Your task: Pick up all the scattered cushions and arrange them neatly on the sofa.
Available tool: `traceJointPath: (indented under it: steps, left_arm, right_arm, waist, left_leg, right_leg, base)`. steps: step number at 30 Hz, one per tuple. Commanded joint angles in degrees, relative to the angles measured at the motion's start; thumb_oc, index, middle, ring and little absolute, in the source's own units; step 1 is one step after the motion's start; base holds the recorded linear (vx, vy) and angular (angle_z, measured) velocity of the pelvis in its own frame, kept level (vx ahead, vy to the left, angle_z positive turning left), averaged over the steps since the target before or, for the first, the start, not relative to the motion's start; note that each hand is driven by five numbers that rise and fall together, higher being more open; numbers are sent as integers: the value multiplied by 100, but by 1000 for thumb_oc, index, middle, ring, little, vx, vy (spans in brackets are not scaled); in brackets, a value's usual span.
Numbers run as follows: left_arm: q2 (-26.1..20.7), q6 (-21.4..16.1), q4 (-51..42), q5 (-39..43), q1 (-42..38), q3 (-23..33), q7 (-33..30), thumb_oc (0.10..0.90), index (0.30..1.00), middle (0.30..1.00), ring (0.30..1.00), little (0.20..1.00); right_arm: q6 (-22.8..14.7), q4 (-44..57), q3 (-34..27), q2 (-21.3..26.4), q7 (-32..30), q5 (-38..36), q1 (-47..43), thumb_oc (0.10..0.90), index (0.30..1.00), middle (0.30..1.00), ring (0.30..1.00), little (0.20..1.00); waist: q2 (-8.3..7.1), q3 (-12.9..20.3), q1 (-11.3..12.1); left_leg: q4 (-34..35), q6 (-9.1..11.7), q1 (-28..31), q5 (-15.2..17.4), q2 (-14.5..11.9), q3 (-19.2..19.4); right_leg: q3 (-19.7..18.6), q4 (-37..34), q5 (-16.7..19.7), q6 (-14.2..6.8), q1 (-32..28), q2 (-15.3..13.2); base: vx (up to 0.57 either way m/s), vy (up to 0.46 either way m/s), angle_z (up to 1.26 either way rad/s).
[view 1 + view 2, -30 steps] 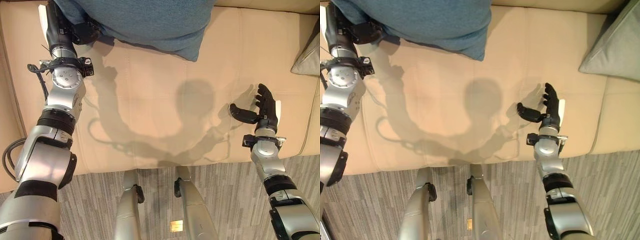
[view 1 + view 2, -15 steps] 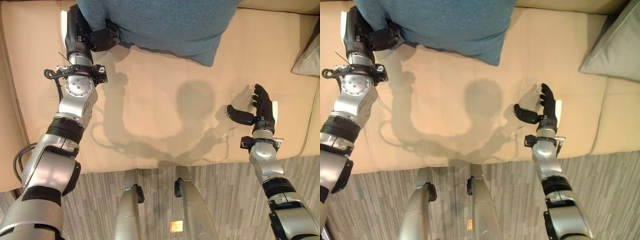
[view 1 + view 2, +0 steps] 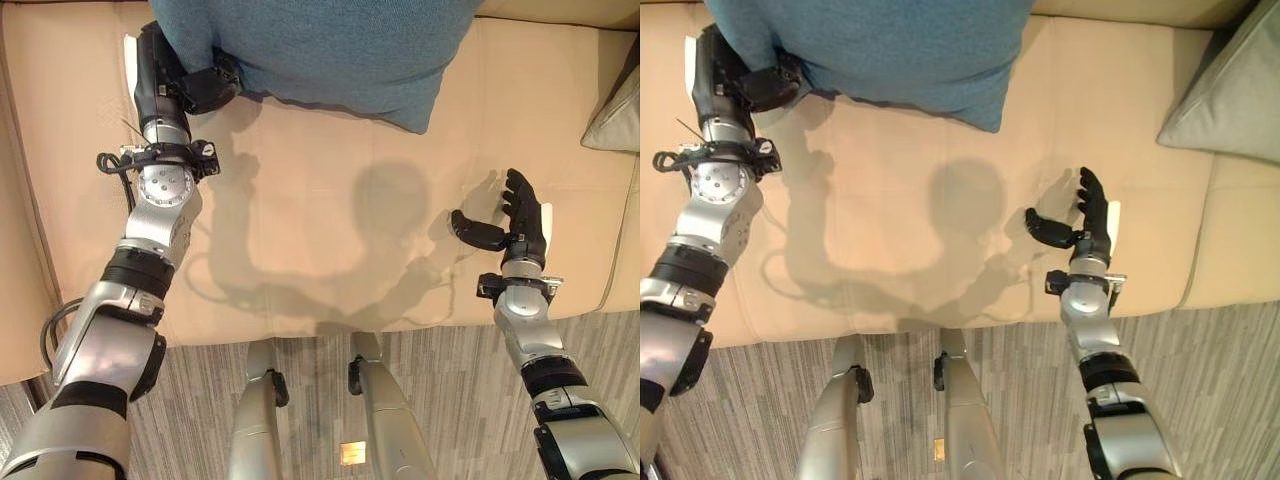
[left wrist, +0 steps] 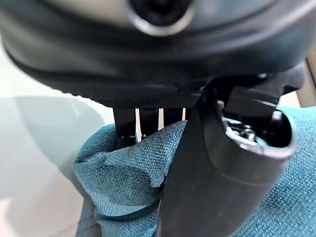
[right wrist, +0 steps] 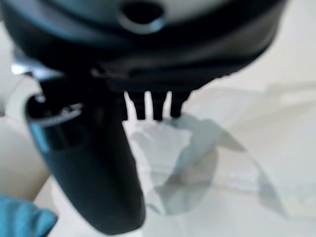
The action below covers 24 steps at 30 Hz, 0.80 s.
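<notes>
Left hand (image 3: 180,80) pinches the blue cushion's (image 3: 320,45) corner on the sofa (image 3: 330,150); right hand (image 3: 515,220) hangs empty, fingers spread, well apart from it

Beige sofa on a striped grey floor

The tan leather sofa (image 3: 330,200) has stitched seat panels lit from above. Grey, streaked carpet (image 3: 450,410) runs along its front edge, below the wrists of both arms.

The blue cushion (image 3: 320,45) at the top of the frame is coarse woven cloth, matt. The sofa (image 3: 330,200) is smooth beige leather-like upholstery with stitched seams. The grey cushion (image 3: 1230,90) at upper right looks soft, matt fabric.
</notes>
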<state>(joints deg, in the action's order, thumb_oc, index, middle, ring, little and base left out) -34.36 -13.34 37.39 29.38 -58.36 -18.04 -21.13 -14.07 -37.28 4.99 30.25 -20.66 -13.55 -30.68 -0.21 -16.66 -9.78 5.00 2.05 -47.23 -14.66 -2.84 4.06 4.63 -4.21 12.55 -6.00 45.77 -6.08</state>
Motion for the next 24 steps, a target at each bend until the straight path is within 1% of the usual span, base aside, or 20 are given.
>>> traceJointPath:
  steps: [1, 2, 7, 12, 13, 14, 20, 21, 22, 23, 24]
  left_arm:
    - [108, -613, -799, -293, -326, 228, -63, 400, 300, 300, 300, 300]
    - [121, -634, -940, -330, -197, 265, -71, 400, 300, 300, 300, 300]
    - [137, -596, -1157, -456, -75, 257, -39, 400, 300, 300, 300, 300]
    - [181, -556, -1188, -518, -49, 247, -27, 400, 300, 300, 300, 300]
    - [186, -546, -1155, -500, -51, 245, -20, 722, 782, 782, 782, 782]
    - [167, -532, -1127, -478, -67, 239, -31, 800, 900, 900, 900, 900]
    - [133, -503, -1071, -446, -101, 217, -12, 800, 900, 900, 900, 900]
    - [95, -481, -1022, -486, -115, 207, 4, 800, 900, 900, 900, 900]
    - [-109, -393, -850, -785, -126, 177, 17, 800, 900, 900, 900, 900]
    - [-111, -396, -844, -789, -132, 174, 15, 800, 900, 900, 900, 900]
    - [-207, -322, -612, -834, -93, 216, 17, 800, 900, 900, 900, 900]
  right_arm:
    - [-254, 212, -225, -31, -32, 110, 212, 800, 900, 900, 900, 900]
    - [-260, 274, -240, -45, -32, 137, 244, 800, 900, 900, 900, 900]
    - [-254, 267, -259, -51, -41, 166, 244, 800, 900, 900, 900, 900]
    - [-257, 231, -240, -53, -38, 170, 207, 800, 900, 900, 900, 900]
    - [-252, 233, -227, -41, -33, 171, 187, 800, 900, 900, 900, 900]
    - [-243, 251, -230, -31, -35, 174, 177, 800, 900, 900, 900, 900]
    - [-219, 280, -248, -42, -19, 174, 176, 800, 900, 900, 900, 900]
    - [-227, 286, -251, -32, -13, 179, 173, 800, 900, 900, 900, 900]
    - [-241, 279, -267, -12, 4, 201, 185, 800, 900, 900, 900, 900]
    - [-241, 278, -267, -16, 4, 202, 182, 800, 900, 900, 900, 900]
    - [-220, 258, -266, -17, 40, 211, 197, 800, 900, 900, 900, 900]
  waist:
    - [-23, 284, 254]
    - [-25, 285, 265]
    - [-31, 308, 276]
    - [-33, 321, 291]
    - [-36, 322, 290]
    - [-36, 330, 289]
    - [-32, 329, 288]
    - [-29, 332, 287]
    - [-26, 351, 287]
    - [-30, 348, 286]
    - [-37, 374, 285]
  left_leg:
    - [0, 403, 229, 690, 76, -81]
    - [0, 403, 244, 694, 69, -84]
    - [0, 404, 245, 705, 70, -82]
    - [0, 406, 248, 712, 65, -84]
    - [0, 406, 251, 715, 63, -86]
    - [0, 406, 255, 716, 62, -87]
    - [0, 403, 261, 722, 67, -76]
    - [0, 405, 265, 720, 62, -72]
    - [0, 409, 284, 720, 63, -67]
    - [0, 409, 286, 720, 63, -66]
    - [0, 410, 322, 723, 65, -62]
  right_leg:
    - [199, -79, -429, -544, -210, 21]
    - [201, -79, -431, -539, -219, 25]
    - [214, -79, -444, -537, -225, 25]
    - [230, -79, -448, -538, -226, 26]
    - [228, -79, -442, -537, -224, 24]
    - [228, -79, -439, -538, -223, 24]
    - [236, -79, -435, -540, -225, 18]
    - [235, -79, -435, -544, -229, 13]
    - [231, -79, -434, -547, -246, 17]
    - [230, -79, -435, -547, -248, 16]
    - [227, -79, -432, -543, -282, 18]
  base:
    - [0, 0, 0]
    - [0, 0, 0]
    - [0, 0, 0]
    - [0, 0, 0]
    - [0, 0, 0]
    - [0, 0, 0]
    - [0, 0, 0]
    - [0, 0, 0]
    - [0, 0, 0]
    - [0, 0, 0]
    - [0, 0, 0]
